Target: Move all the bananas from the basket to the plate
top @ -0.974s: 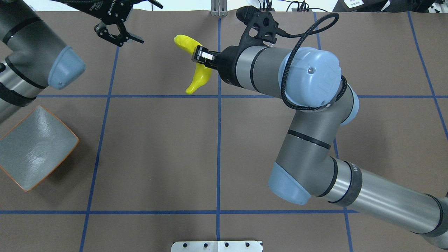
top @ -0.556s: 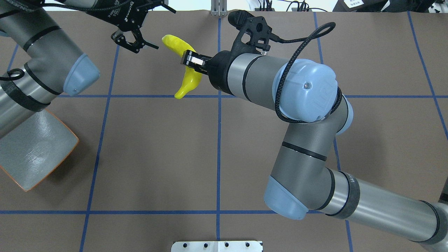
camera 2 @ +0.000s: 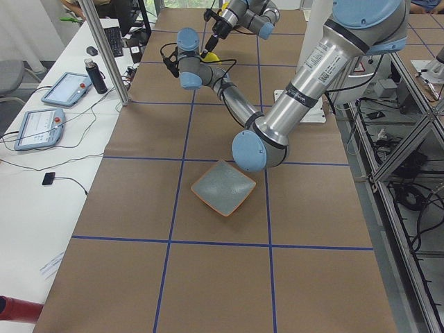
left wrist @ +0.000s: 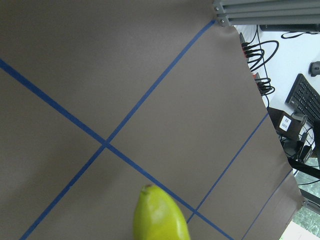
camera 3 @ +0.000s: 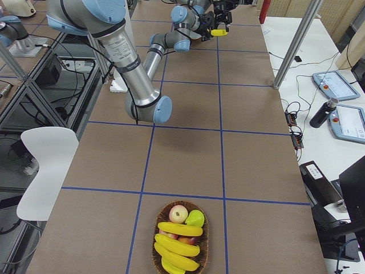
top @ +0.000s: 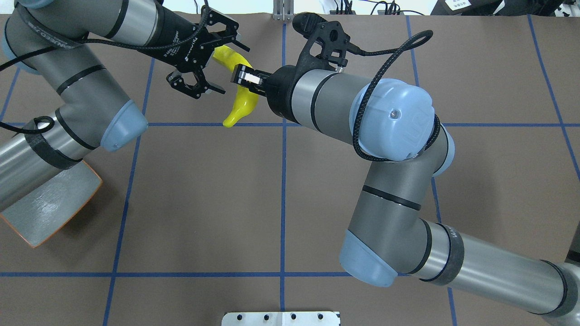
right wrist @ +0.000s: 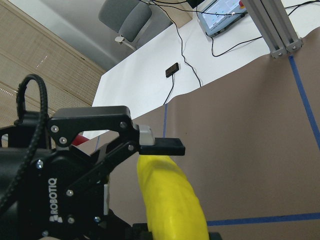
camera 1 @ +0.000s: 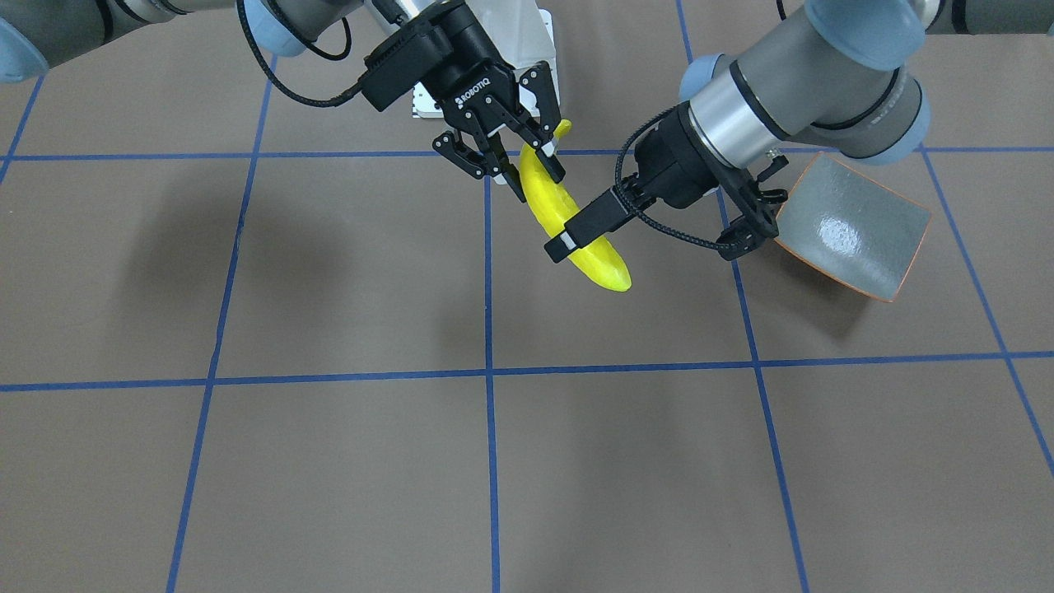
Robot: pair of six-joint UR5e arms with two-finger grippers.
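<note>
My right gripper (top: 244, 80) (camera 1: 535, 177) is shut on a yellow banana (top: 238, 108) (camera 1: 605, 268) and holds it in the air over the far middle of the table. My left gripper (top: 226, 68) (camera 1: 564, 240) is open, its jaws straddling the banana's far part without closing on it. In the right wrist view one left finger (right wrist: 160, 145) hovers just above the banana (right wrist: 172, 200). The banana's tip shows in the left wrist view (left wrist: 157, 215). The grey-green plate (camera 1: 848, 231) (camera 2: 223, 189) is empty and partly under my left arm (top: 50, 203). Four more bananas (camera 3: 178, 245) lie in the basket (camera 3: 206, 234).
The basket stands at the table's right end and also holds an apple (camera 3: 178, 213) and a green fruit (camera 3: 195, 217). A white mounting plate (top: 281, 318) sits at the near edge. Aluminium posts (camera 2: 104, 48) and a desk with tablets border the far side.
My left arm has swung in from the far left and its open gripper now straddles the banana. My right gripper has shifted slightly left, still holding the banana.
</note>
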